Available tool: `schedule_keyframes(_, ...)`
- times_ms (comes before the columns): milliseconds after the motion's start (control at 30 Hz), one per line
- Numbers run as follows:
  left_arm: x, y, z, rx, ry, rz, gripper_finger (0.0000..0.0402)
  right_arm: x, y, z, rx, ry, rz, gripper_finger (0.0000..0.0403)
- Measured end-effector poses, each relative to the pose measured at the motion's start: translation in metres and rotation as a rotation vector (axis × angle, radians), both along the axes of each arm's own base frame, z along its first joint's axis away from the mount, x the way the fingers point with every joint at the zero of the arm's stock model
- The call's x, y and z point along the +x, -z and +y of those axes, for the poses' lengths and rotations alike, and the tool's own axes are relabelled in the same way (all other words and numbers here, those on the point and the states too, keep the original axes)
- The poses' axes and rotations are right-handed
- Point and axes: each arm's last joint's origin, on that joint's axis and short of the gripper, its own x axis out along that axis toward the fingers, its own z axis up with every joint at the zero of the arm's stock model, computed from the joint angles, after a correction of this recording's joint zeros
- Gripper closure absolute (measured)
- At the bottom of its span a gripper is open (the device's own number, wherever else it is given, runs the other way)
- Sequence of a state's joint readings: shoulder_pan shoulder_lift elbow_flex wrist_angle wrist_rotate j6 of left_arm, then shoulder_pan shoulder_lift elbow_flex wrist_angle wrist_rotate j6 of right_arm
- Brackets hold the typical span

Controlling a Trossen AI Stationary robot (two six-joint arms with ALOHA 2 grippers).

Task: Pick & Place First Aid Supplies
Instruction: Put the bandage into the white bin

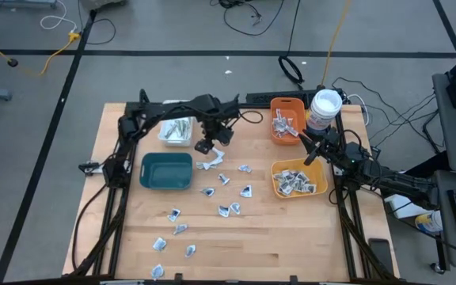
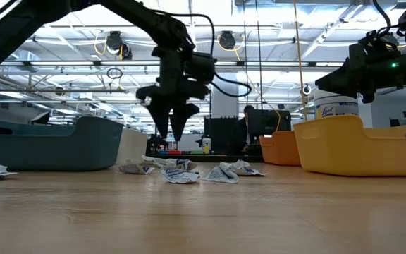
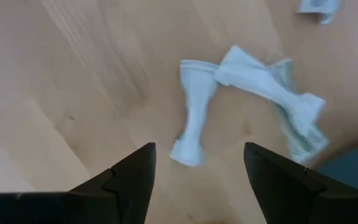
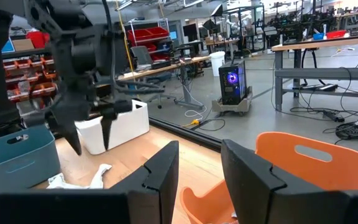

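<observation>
Seen from above: left gripper (image 1: 205,146) hovering with fingers spread and empty, over crumpled white packets (image 3: 247,99) lying on the wooden table (image 1: 291,237) beside the teal bin (image 1: 166,171). Right gripper (image 1: 308,157) parked between orange bin (image 1: 286,119) and yellow bin (image 1: 298,179), fingers parted, empty.

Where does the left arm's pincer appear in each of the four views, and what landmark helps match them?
High view: left pincer upper centre, beside the white bin.
Low view: left of centre, hanging above packets.
Left wrist view: its own fingers, bottom edge.
Right wrist view: left side.
Shared landmark: teal bin.
</observation>
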State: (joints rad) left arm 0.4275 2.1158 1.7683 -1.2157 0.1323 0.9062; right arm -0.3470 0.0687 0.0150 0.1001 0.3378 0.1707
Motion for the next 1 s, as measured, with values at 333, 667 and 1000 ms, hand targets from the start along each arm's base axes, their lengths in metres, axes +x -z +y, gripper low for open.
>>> schedule_keyframes(333,0.015,0.046,-0.010,-0.020,0.013,0.102,0.0151,0.000,0.000,0.000,0.000,0.000,0.000,0.0286)
schedule_keyframes(667,0.017,0.052,-0.008,0.049,0.016,0.121,0.0208,0.000,0.000,0.000,0.000,0.000,0.000,0.0286)
schedule_keyframes(1000,0.017,0.052,-0.009,0.037,-0.012,0.121,0.0364,0.000,0.000,0.000,0.000,0.000,0.000,0.0286)
